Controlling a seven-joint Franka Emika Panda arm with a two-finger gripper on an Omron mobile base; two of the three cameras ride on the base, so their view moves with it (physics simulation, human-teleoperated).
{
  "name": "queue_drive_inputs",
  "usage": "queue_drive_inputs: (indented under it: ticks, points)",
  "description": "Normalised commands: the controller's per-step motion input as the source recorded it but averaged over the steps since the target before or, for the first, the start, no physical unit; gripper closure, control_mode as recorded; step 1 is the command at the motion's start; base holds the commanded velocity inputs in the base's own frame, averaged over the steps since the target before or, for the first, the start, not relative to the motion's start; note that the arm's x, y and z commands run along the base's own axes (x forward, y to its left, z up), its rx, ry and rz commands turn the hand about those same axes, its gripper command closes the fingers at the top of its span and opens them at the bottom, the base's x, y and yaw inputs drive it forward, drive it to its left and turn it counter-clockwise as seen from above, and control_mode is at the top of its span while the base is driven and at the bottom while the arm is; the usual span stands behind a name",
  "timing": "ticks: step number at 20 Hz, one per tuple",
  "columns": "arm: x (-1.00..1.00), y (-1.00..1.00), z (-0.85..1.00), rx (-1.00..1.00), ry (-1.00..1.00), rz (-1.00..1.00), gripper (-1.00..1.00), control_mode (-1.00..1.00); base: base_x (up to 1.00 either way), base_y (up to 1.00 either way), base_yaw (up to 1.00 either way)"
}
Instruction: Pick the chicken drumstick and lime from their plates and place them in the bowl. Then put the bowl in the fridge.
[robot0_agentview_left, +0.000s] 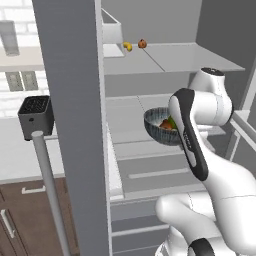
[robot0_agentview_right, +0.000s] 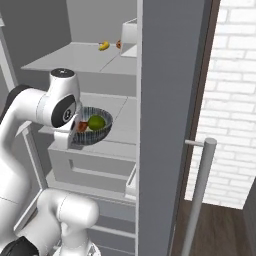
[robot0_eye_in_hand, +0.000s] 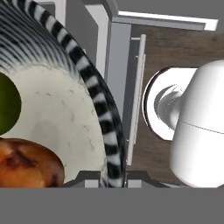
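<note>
Inside the open fridge (robot0_agentview_left: 150, 65), the bowl (robot0_agentview_left: 156, 129) was held in the air above a pale grey shelf (robot0_agentview_left: 125, 120), at the level of the robot's wrist. Its dark, striped outer wall and pale speckled inside were visible in the hand view, where the rim (robot0_eye_in_hand: 103, 118) ran down to the bottom of the picture between the finger tips. The gripper (robot0_eye_in_hand: 109, 179) was shut on that rim, with almost no gap left between its fingers. The lime (robot0_agentview_right: 96, 122) and the chicken drumstick (robot0_agentview_right: 82, 126) lay side by side within the bowl, the green fruit towards the fridge's depth in the right base view and the reddish-brown meat nearer the hand. On the shelf above, at the back, a banana (robot0_agentview_left: 128, 46) and a small round reddish fruit (robot0_agentview_left: 142, 43) rested beside a pale box (robot0_agentview_left: 112, 35). The fridge door (robot0_agentview_left: 75, 125) stood open, edge-on in the left base view, its long bar handle (robot0_agentview_left: 50, 190) in front of it. To the left of the door, a dark toaster (robot0_agentview_left: 36, 116) sat on the desk (robot0_agentview_left: 20, 150) against a white tiled wall.
</note>
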Motion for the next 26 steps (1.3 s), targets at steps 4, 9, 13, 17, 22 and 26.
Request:
queue_drive_inputs:
  ticks: [4, 9, 13, 17, 22, 26]
  points:
    - [0.00, 0.00, 0.00, 0.00, 0.00, 0.00, 1.00, 1.00, 0.47, -0.18, 0.00]
    - [0.38, -0.26, -0.16, 0.00, 0.00, 0.00, 1.00, -1.00, 0.23, -0.08, 0.00]
    - [1.00, -0.55, -0.34, 0.00, 0.00, 0.00, 1.00, -1.00, 0.00, 0.00, 0.00]
    - [1.00, -0.34, -0.39, 0.03, 0.00, 0.00, 1.00, -1.00, 0.00, 0.00, 0.00]
    - [1.00, -0.11, -0.30, 0.01, 0.01, 0.00, 1.00, -1.00, 0.00, 0.00, 0.00]
    - [0.73, 0.00, -0.38, 0.00, 0.00, 0.00, 1.00, -1.00, 0.00, 0.00, 0.00]
